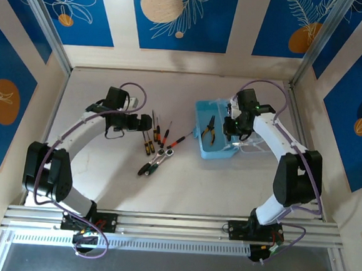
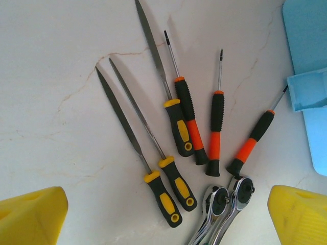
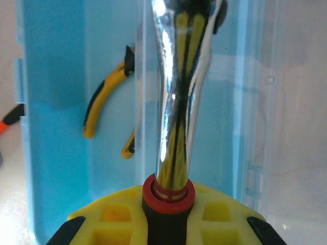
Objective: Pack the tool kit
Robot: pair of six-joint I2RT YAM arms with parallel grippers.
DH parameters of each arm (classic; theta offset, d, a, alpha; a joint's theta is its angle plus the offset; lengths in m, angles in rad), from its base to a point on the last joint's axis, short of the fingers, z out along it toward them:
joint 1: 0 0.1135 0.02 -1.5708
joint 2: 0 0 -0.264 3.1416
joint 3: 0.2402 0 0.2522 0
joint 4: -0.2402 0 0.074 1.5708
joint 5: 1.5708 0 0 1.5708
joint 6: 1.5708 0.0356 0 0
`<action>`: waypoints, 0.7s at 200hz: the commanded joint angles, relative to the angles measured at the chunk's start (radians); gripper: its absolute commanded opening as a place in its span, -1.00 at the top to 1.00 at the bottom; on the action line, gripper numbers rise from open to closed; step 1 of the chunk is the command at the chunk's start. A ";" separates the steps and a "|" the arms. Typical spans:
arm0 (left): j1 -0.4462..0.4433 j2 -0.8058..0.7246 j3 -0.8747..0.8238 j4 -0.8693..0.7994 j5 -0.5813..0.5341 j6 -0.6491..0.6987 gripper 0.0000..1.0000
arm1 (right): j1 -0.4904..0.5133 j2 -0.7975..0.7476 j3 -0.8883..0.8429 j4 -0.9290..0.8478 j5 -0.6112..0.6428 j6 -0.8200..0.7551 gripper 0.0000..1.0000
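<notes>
On the left of a white, faintly veined tabletop (image 2: 56,66), the left gripper (image 1: 139,123) hovers with its yellow fingers (image 2: 30,217) spread wide and nothing between them, above a loose fan of hand tools. Leftmost in that fan, seen from the left wrist, lie three slim grey needle files (image 2: 178,184) with yellow-and-black handles. Two of them lie side by side, and the third, further right, lies against a screwdriver's handle. Beside them are three small screwdrivers (image 2: 215,130) with orange-and-black grips, their tips pointing away from the camera. Just below, two chrome ratchet wrenches (image 2: 242,190) rest head against head, close to the butt of the rightmost screwdriver. To the right, the tool kit's small rectangular light-blue plastic case (image 1: 212,147) sits open on the table, just beside the tip of that same screwdriver. A pair of yellow-handled pliers (image 1: 210,129) lies inside on its floor. Over the case, the right gripper (image 1: 238,126) is clenched on the black, red-ringed handle of a third chrome ratchet wrench (image 3: 176,102), whose shaft runs out above the blue interior in the right wrist view. The clear hinged lid (image 3: 291,112) lies folded open on the case's right side.
</notes>
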 commanded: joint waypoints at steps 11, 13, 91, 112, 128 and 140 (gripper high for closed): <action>-0.002 -0.017 -0.011 0.004 0.010 0.004 -1.00 | 0.006 0.046 0.064 -0.010 0.077 -0.046 1.00; -0.002 -0.017 -0.011 0.004 0.011 0.004 -1.00 | 0.007 0.050 0.067 -0.013 0.085 -0.046 1.00; -0.003 -0.001 -0.010 0.016 0.027 0.002 -0.99 | 0.076 0.142 0.181 -0.120 0.464 0.010 1.00; -0.004 -0.001 -0.012 0.018 0.028 0.004 -0.99 | 0.077 0.153 0.193 -0.141 0.521 0.019 1.00; -0.004 0.001 -0.014 0.020 0.031 0.005 -0.99 | 0.077 0.163 0.202 -0.158 0.557 0.019 1.00; -0.004 0.002 -0.014 0.023 0.033 0.004 -0.99 | 0.076 0.168 0.203 -0.165 0.575 0.020 1.00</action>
